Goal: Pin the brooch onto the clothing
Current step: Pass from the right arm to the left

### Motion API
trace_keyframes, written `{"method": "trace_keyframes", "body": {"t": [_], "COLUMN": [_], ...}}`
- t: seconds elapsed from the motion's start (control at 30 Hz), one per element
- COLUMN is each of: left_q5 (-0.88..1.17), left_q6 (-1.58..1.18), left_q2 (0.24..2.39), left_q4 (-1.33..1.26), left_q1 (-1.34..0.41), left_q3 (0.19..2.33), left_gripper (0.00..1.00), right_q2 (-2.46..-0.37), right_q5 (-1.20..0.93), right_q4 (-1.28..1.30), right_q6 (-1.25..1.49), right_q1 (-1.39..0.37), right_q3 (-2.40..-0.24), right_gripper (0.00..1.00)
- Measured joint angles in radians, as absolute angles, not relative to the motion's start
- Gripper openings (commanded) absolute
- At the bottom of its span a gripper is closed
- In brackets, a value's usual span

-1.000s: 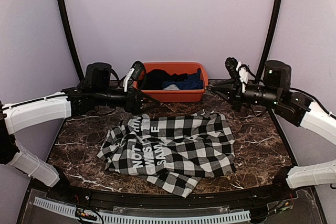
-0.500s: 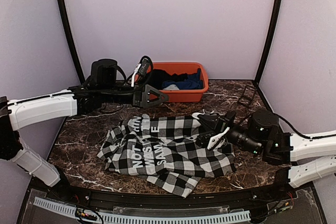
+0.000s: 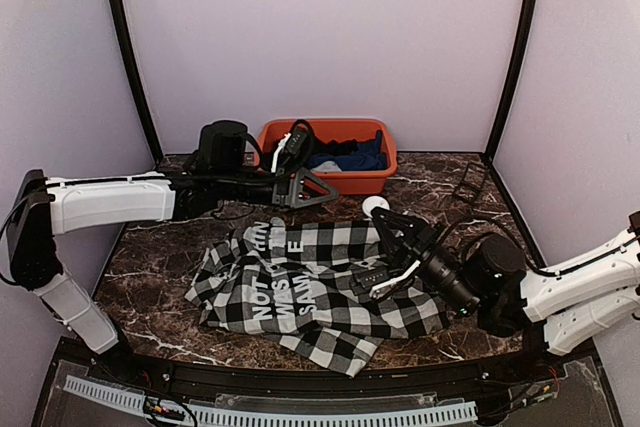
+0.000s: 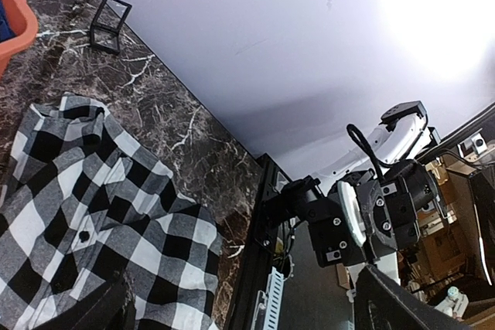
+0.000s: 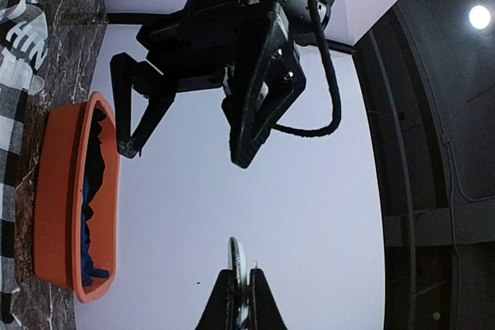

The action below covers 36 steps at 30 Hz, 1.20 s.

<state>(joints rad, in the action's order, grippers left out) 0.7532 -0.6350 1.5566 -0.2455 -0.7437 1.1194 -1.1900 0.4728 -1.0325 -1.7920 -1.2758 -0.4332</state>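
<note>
Nearest the bases, the right arm has swept down from its raised post at the far right. It now lies low across the right half of the clothing [image 3: 330, 287], the black-and-white check shirt spread in the middle of the tabletop [image 3: 500, 217]. The shirt itself has not shifted in that second.

At the arm's tip, the right claw [image 3: 383, 217] is pinched tight on the brooch [image 3: 375, 205]. This is a small white disc, which the right wrist camera shows edge-on between the closed fingers. The disc sits at the shirt's far edge. I cannot tell whether it touches cloth or hangs just above it.

Just beyond, the left claw [image 3: 318, 190] has reached in from the left toward the same spot. Its jaws are spread as wide as they go and hold nothing. It hovers over the strip of tabletop between the shirt and the orange bin [image 3: 330, 185]. The bin stands at the far side with black and blue clothing and a whitish-grey patch among it inside.

As I read it, the carry is done and the brooch has reached the shirt but is not yet pinned. The next move probably calls for the empty claw to steady the fabric while the disc is pressed on. Loose cloth could bunch or slide under that push.
</note>
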Motion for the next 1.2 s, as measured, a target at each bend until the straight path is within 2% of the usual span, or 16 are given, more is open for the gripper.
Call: {"method": "trace_keyframes", "body": {"t": [0.17,0.33,0.47,0.73,0.93,1.2], "left_q5": [0.8,0.841,0.871,0.905,0.925,0.951], "left_q6": [-0.699,-0.765,-0.805,-0.838,-0.85,-0.871], "left_q2": [1.594,1.606,1.646,1.726,1.734,1.735], "left_q4": [-0.312,-0.396,-0.443,-0.452,-0.456,-0.493], "left_q1": [-0.757,-0.76,-0.769,-0.809,-0.828,-0.845], "left_q3": [1.132,1.148,1.187,1.252,1.261,1.261], "left_gripper": [0.93,0.82,0.8,0.7,0.58,0.51], "right_q2": [-1.224,-1.227,-1.228,-1.238,-1.238,-1.238], "right_q5": [0.5,0.513,0.518,0.522,0.525,0.53], "right_q4": [-1.102,-1.134,-1.146,-1.161,-1.166,-1.167], "right_q6": [-1.86,-1.89,-1.903,-1.911,-1.911,-1.911], "right_q1": [-1.293,-1.301,-1.31,-1.316,-1.316,-1.317], "right_q3": [-0.416,-0.409,-0.405,-0.403,-0.403,-0.403], "right_gripper": [0.0,0.0,0.0,0.0,0.0,0.0]}}
